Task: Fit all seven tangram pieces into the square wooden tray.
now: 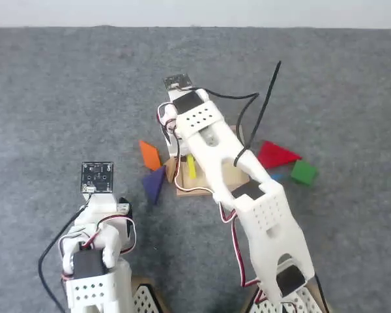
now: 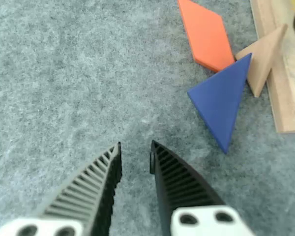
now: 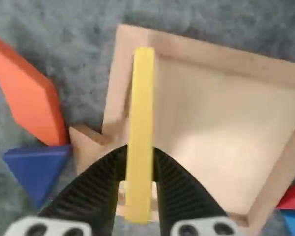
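Right claw (image 3: 140,153) is clamped on the yellow piece (image 3: 142,93), held on edge over the tray (image 3: 201,51) wall below it. The tan triangle (image 3: 86,140), orange piece (image 3: 27,93) and blue triangle (image 3: 34,167) crowd beside it. Left claw (image 2: 135,150) is barely open and empty.

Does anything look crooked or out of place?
The yellow wooden piece stands on edge in the right gripper, over the square wooden tray's rim, not flat inside. A plain wooden triangle appears to lean against the tray's outside.

The yellow piece (image 3: 142,98) stands edgewise over the wooden tray (image 3: 211,51); orange parallelogram (image 3: 24,93), blue triangle (image 3: 34,169) lie beside.
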Robot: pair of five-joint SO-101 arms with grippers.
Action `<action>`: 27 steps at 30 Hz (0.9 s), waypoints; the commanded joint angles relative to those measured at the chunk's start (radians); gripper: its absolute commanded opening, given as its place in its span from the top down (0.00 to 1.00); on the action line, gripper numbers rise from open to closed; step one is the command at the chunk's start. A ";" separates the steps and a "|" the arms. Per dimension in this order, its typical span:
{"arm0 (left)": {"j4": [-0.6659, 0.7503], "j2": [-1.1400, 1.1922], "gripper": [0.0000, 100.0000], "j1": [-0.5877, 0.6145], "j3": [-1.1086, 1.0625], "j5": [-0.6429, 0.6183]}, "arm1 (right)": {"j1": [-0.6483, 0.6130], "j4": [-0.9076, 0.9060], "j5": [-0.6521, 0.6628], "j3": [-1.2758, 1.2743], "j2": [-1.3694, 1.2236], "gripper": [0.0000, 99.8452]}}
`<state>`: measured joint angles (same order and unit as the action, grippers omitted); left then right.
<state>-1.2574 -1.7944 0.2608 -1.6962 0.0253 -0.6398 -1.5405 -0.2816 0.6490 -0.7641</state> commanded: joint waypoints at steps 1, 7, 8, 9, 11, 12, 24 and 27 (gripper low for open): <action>-0.003 -0.020 0.91 0.006 0.013 0.002 | -0.015 -0.015 0.017 0.006 0.015 0.81; -0.003 -0.020 0.91 0.006 0.013 0.002 | 0.010 -0.015 0.064 0.005 0.019 0.71; -0.003 -0.020 0.91 0.006 0.013 0.002 | 0.021 -0.016 0.072 0.005 0.018 0.71; -0.003 -0.020 0.91 0.006 0.013 0.002 | 0.033 -0.016 0.080 0.005 0.018 0.71; -0.003 -0.020 0.91 0.006 0.013 0.002 | 0.068 -0.016 0.080 0.005 0.015 0.71; -0.003 -0.020 0.91 0.006 0.013 0.002 | 0.085 -0.015 0.080 0.003 0.015 0.71; -0.003 -0.020 0.91 0.006 0.013 0.002 | 0.124 0.021 0.110 -0.008 -0.088 0.71; -0.003 -0.020 0.91 0.006 0.013 0.002 | 0.110 0.007 0.112 -0.008 -0.113 0.71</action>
<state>-1.2574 -1.7944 0.2608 -1.6962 0.0253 -0.5324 -1.5359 -0.1910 0.6475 -0.8424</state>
